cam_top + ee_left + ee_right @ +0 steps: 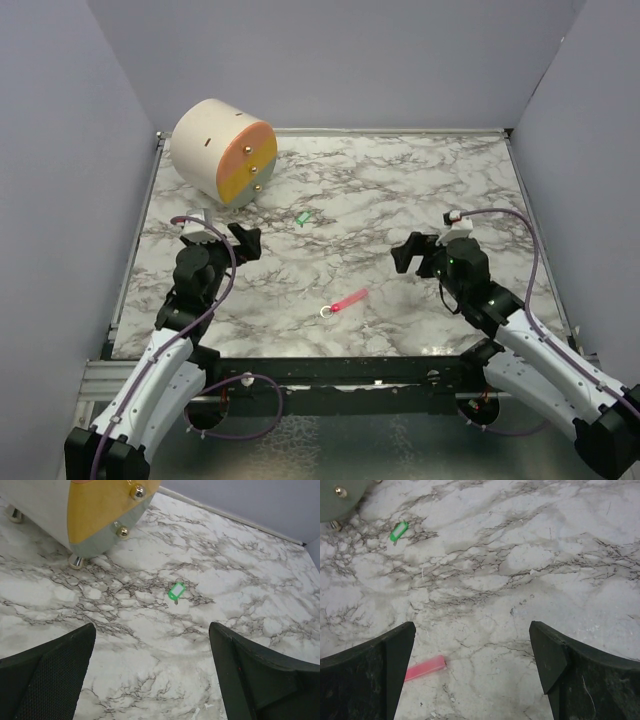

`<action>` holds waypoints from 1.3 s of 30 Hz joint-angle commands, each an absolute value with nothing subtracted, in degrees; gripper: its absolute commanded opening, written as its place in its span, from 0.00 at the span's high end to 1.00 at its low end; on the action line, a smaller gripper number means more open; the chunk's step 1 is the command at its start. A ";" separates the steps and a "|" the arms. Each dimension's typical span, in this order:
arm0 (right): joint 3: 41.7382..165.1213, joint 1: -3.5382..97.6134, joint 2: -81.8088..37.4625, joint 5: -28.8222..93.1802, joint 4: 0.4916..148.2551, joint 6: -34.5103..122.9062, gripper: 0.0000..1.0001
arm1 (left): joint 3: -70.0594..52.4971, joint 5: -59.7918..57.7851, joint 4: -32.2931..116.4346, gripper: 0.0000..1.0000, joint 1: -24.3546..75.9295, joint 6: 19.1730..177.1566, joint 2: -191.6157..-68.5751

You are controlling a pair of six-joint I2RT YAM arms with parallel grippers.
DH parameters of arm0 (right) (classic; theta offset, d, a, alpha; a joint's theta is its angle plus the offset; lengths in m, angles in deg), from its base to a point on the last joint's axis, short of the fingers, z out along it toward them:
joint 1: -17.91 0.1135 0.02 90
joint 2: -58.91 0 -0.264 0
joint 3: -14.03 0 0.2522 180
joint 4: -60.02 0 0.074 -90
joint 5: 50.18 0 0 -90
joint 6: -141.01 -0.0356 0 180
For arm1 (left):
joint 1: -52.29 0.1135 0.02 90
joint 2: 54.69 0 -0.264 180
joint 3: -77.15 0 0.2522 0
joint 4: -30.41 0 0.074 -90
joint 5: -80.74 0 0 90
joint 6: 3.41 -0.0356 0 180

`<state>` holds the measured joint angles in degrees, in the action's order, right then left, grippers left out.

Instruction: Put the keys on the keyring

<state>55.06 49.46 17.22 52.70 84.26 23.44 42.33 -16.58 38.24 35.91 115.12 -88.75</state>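
Hands are hanging wide open and empty above the table, the left hand facing the green key and the right hand facing the keyring. The key is lying flat by itself near the middle of the table, just in front of a round cream and orange drawer box. The keyring, a thin silver ring on a pink strip, is resting well apart from it, nearer the arms. Nothing is being gripped and the key is not on the ring, so the whole task is looking undone. In the right wrist view only the end of the pink strip is showing; one finger is hiding the ring. The key's hole is too small to make out.
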 commanded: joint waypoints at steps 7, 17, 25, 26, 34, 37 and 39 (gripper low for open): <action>56.27 49.64 6.37 35.14 77.87 25.24 0.08 | 43.38 -7.56 29.69 0.01 35.33 116.66 -94.41; 54.43 49.71 -7.57 22.91 70.76 23.44 0.14 | 43.14 -8.73 29.77 0.01 31.37 116.24 -96.59; 50.88 49.88 -11.01 17.66 65.43 21.92 0.18 | 42.04 -8.70 29.54 0.01 29.87 115.89 -99.85; 50.60 49.94 -11.31 17.59 65.24 21.92 0.19 | 42.04 -8.73 29.46 0.01 29.61 115.93 -100.19; 49.94 50.66 -14.92 16.63 63.05 21.77 0.23 | 41.96 -8.99 28.87 0.01 27.89 115.77 -101.18; 49.93 51.13 -16.72 16.40 61.69 21.42 0.25 | 41.89 -9.06 28.71 0.01 27.45 115.87 -101.41; 50.12 51.55 -17.93 16.29 60.73 21.24 0.28 | 41.78 -9.14 28.66 0.01 27.24 115.82 -101.61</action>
